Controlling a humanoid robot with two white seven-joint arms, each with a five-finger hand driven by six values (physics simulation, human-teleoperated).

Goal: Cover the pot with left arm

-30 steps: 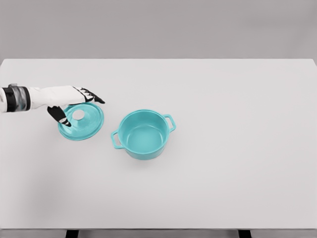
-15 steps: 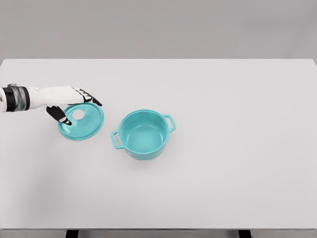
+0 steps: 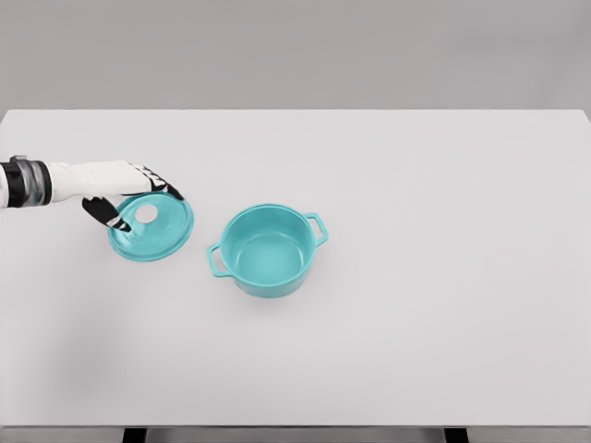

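- Head view: a white surface (image 3: 425, 305) is seen filling most of the frame, backed by a plain grey wall; two dark legs are seen under its near edge.
- A teal pot (image 3: 268, 249) is placed upright left of the middle of the surface, open, with one handle toward the far right and one toward the near left.
- A teal lid (image 3: 159, 231) is laid flat to the left of the pot, apart from it, with a pale round knob near its middle.
- The left hand (image 3: 125, 192) is reached in from the left edge over the far left rim of the lid; its dark-tipped fingers (image 3: 164, 185) are spread along the far rim and the thumb is set beside the knob, with nothing gripped.
- Whether the fingers touch the lid cannot be told.
- The right half of the surface and its near strip are left open; the lid and pot are kept well inside every edge.
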